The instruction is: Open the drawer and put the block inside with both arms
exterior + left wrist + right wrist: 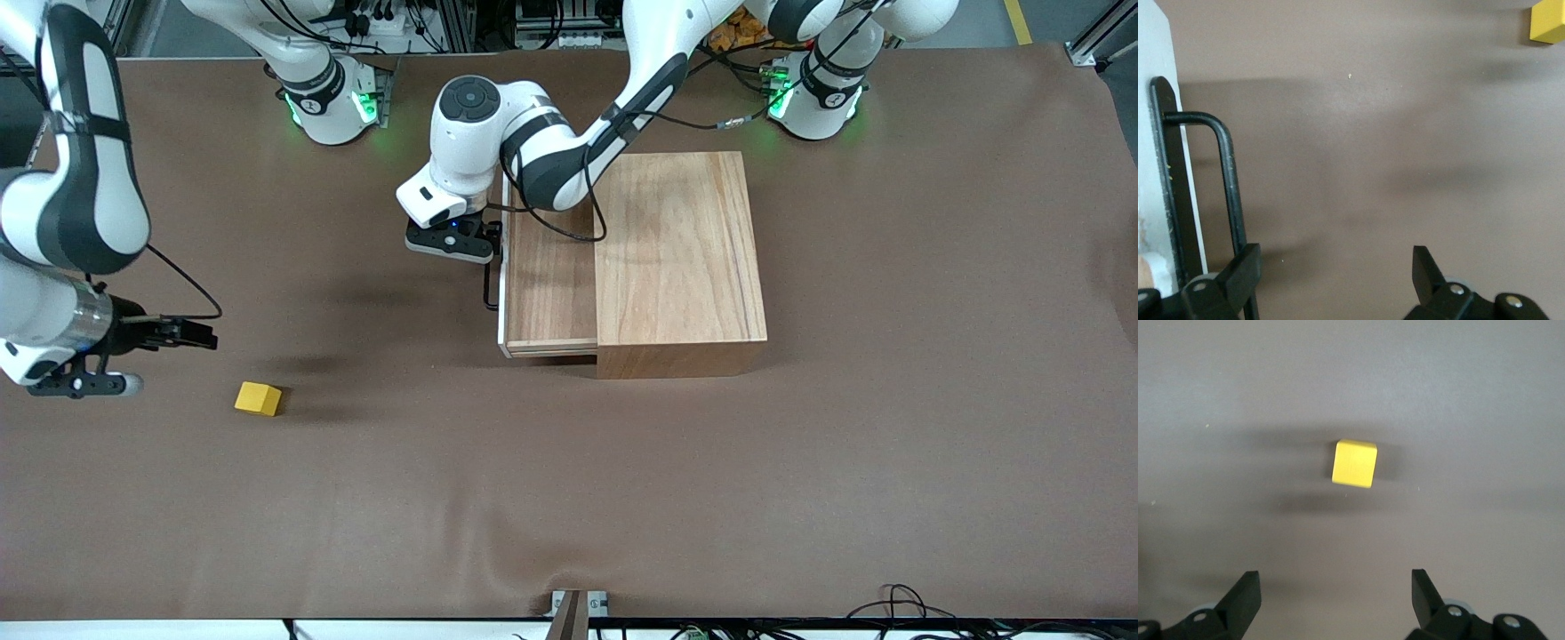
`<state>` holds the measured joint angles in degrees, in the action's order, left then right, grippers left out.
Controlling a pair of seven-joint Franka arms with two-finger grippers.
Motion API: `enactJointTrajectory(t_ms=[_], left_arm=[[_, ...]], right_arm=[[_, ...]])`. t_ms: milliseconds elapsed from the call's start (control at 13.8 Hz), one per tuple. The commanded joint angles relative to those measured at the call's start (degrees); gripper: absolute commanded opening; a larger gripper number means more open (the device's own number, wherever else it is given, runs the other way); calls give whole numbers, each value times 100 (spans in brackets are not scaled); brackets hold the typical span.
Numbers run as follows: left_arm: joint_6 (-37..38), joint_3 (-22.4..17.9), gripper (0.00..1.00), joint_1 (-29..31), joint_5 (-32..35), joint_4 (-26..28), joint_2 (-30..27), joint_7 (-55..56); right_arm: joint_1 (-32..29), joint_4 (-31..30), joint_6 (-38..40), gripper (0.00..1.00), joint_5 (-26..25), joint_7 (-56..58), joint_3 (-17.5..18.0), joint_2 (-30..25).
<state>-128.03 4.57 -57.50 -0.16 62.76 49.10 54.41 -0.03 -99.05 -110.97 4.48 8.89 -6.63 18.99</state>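
The big brown surface [800, 498] holds everything. On it sits a wooden box [680, 258], toward the left arm's end. The drawer [547, 284] sticks partway out of the box, and nothing lies inside it. The left arm [569, 142] reaches down to the drawer's front. Its hand, the left hand [1335, 283], is open wide, with one finger [1238, 277] right by the thin black handle [1228, 180] (it grips nothing). The right arm [76, 178] hangs over the bare surface at its own end. The right hand [1335, 603] is open wide and holds nothing. The little yellow block [259, 398] lies on the surface, well apart from the drawer and nearer to the front camera.
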Motion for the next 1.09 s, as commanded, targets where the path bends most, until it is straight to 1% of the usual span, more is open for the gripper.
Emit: enactJointTrajectory(t_ms=[0,145,290,434,652,724,797,941,1014], left_arm=[[742,-61,100,45,-115,-45,-521,0],[1470,-87,100,194,-124,61,-1128,-18],[2279,-105,100,518,-80,87,-1577,-79],[2931,-105,100,931,-54,87,-1902,-140],[3660,-114,100,1651,16,105,-2316,-184],[3776,-114,100,1837,304,235,-2491,-498],[3873,-114,100,2004,472,437,-2771,-1058],[4223,-62,100,2775,473,771,-3237,-1982],[4269,-61,100,3162,465,1051,-3518,-2552]], right_arm=[[-68,52,-327,100,115,244,47,350],[-59,52,-617,100,158,332,47,683],[-76,78,-741,100,307,359,56,895],[-94,122,-1004,100,326,359,47,1158],[-59,491,-1155,100,317,350,47,1589],[-76,500,-1172,100,325,359,47,1634],[-120,509,-1242,100,334,367,47,1686],[-130,500,-1680,100,334,569,56,1827],[-112,492,-1717,100,334,570,56,1871]])
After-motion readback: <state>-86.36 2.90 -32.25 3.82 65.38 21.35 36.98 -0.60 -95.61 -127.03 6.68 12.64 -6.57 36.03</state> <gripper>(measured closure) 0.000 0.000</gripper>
